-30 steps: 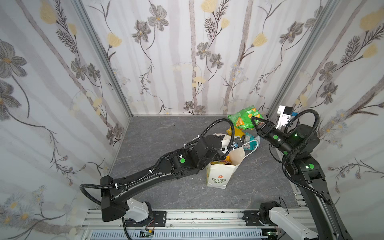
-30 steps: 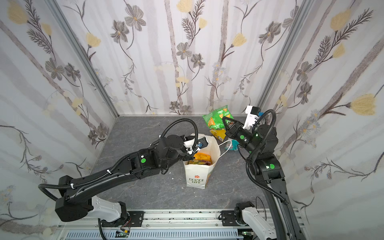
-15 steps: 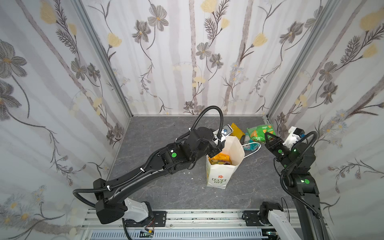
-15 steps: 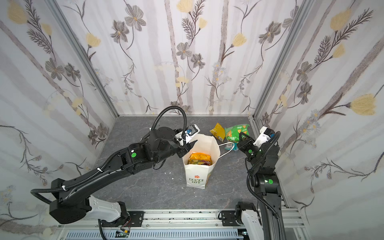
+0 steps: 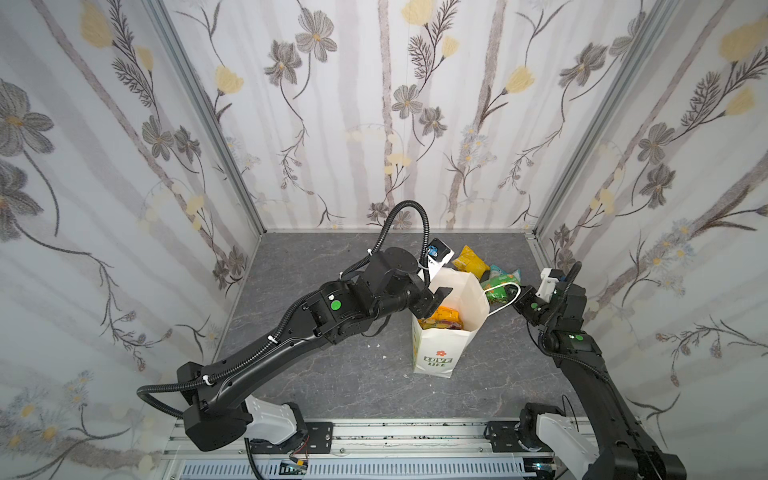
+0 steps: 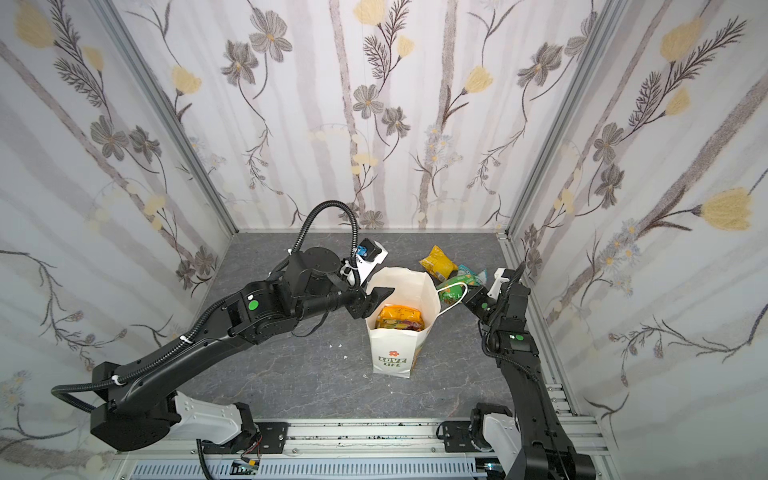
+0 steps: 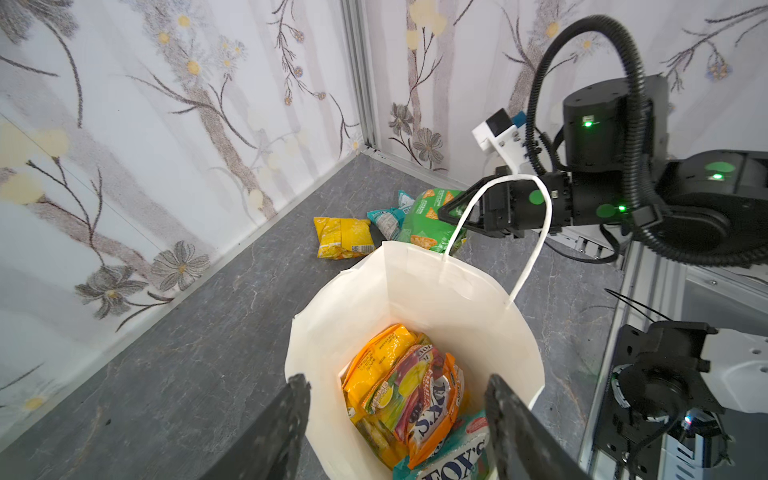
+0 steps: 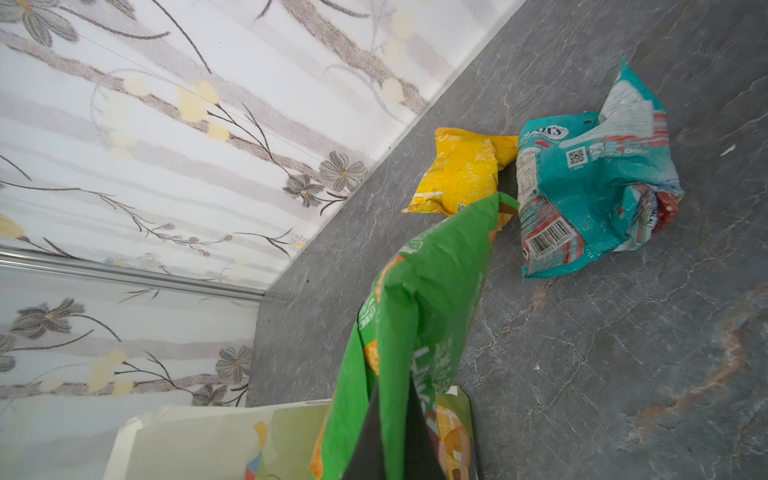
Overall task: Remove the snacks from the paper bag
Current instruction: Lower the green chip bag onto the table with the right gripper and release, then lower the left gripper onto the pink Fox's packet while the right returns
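Snacks (image 7: 415,386) lie inside the tall white paper bag with the orange flower print (image 5: 436,353), which stands upright on the grey stone-look table (image 5: 332,374). My left gripper (image 5: 432,299) hangs at the bag's left rim, its two fingers spread wide with nothing between them. Wide open table lies left of the bag and in front of it. My left wrist view looks down the bag's mouth: a big crinkly orange-yellow pouch (image 7: 374,365) stands on edge, and a teal-and-white packet (image 7: 453,461) lies beside it. Both top views show only the pouch. Behind the bag, to the right, near the flowered back wall (image 5: 374,124), lie a small yellow packet (image 5: 469,259) and a crumpled teal packet (image 5: 505,274). Just right of the bag my right gripper (image 5: 519,297) is pinched tight on a green crinkly packet (image 8: 415,311).
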You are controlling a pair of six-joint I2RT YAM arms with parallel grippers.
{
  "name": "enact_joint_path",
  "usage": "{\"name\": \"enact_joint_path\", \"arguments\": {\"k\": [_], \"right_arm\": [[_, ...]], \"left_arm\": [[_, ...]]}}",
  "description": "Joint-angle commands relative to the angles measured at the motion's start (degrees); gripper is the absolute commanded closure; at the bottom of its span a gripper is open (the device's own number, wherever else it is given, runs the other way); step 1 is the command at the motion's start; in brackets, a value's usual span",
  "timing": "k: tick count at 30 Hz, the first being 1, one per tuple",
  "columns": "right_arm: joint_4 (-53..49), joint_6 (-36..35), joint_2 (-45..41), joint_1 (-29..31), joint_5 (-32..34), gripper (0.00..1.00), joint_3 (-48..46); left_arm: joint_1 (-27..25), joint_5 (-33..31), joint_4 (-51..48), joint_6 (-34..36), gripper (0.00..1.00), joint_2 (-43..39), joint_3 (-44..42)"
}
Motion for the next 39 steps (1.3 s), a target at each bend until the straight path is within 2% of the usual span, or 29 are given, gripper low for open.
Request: {"name": "enact_joint_path", "arguments": {"k": [1,9,17,24,30,35,39], "right_arm": [[8.3,-1.4,5.0,0.4,-3.7,0.96,0.0],[17.7,-1.5,19.1,3.0,-4.1,0.95,0.4],[20.7,-1.9,29.5,5.6,-2.7,0.89,0.7],[19.5,-3.0,31.1,6.1,1.2,0.67,-1.7],[15.6,-5.6,29.5,6.1,5.3,0.56,-2.9],[10.8,-7.8,25.9,6.0,9.5,0.34,-3.0],[7.0,-8.7,18.6,6.0,12.0,0.23,-3.0]], "left_arm": [[0.3,2.6,-1.1,-3.1,0.32,-0.2,0.8],[0.8,2.6,-3.6,-4.5,0.31,1.0,2.9],[1.1,2.2,-4.6,-4.7,0.30,1.9,3.9],[1.4,2.2,-5.4,-4.9,0.29,2.7,4.4],[1.6,2.2,-6.0,-5.0,0.29,3.4,5.2],[1.5,1.3,-7.6,-5.3,0.28,4.5,6.4],[1.5,1.0,-9.0,-5.7,0.27,5.8,7.9]]}}
